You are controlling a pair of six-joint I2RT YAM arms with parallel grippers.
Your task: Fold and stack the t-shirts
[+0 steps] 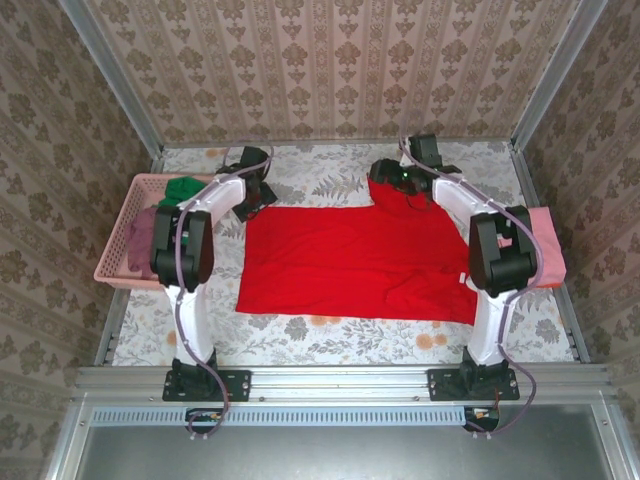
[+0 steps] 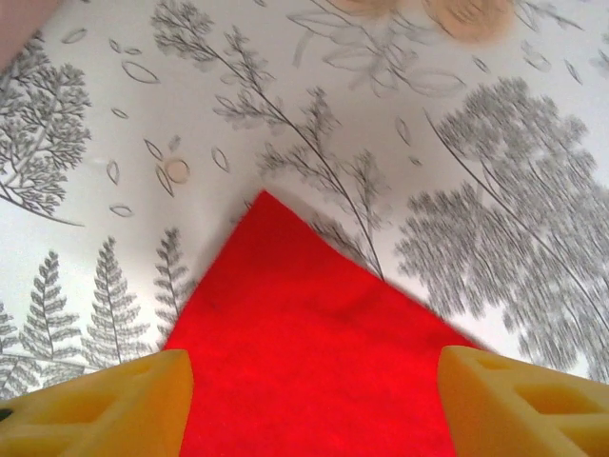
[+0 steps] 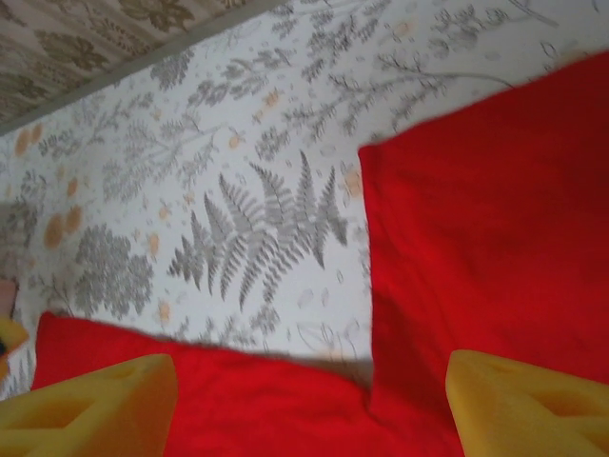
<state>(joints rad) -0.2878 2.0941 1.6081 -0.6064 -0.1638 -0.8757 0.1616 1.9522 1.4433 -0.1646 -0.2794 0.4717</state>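
Both jaws stand open: left gripper (image 2: 314,405) and right gripper (image 3: 309,409) hover over far corners of the red shirt (image 1: 360,265), flat on the table (image 1: 330,335). Folding seems just beginning; next, pinch both corners.

Top view high, looking down, wrist views close, all sharing red t-shirt (image 1: 360,262)

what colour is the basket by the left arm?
The basket is pink, seen best in the top view.

I find no legible text, label, brand or number. The red t-shirt (image 1: 360,262) and the table covering (image 1: 330,338) carry none.
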